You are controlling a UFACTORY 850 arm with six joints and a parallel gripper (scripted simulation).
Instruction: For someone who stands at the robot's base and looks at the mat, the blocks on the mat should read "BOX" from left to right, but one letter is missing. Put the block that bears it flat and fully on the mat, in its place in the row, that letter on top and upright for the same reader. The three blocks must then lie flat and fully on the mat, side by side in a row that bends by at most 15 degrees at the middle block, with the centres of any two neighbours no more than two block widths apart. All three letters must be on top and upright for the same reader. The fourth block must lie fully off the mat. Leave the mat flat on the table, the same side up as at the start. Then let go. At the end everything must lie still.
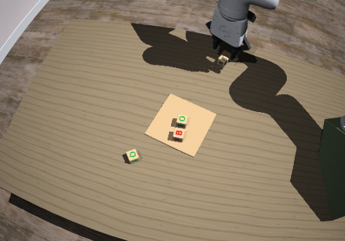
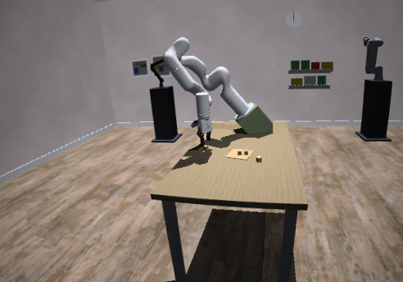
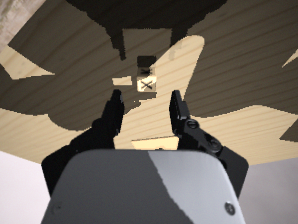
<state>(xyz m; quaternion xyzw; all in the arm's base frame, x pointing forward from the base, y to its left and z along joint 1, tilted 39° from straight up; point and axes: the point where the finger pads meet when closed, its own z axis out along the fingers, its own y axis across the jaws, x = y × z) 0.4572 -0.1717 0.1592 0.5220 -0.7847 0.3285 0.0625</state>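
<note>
on the tabletop (image 1: 88, 87) beside the mat (image 1: 196, 111), x block (image 1: 223, 60) under the claw (image 1: 226, 52), fingers partly apart and gripping nothing, b block (image 1: 179, 133) and o block (image 1: 182, 119) on mat

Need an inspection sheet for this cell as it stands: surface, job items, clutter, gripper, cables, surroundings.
Surface: wooden table, arm shadow across its far part.
Mat: tan mat flat near the table's middle.
Job's things: O block and B block side by side on the mat; X block off the mat, on the table below the gripper; a fourth block with a green letter off the mat.
Clutter: nothing seen.
Gripper: gripper part open, empty, fingers above the X block, not yet around it.
Cables: nothing seen.
Surroundings: two black pedestals with other arms, wall shelves, clock.
</note>
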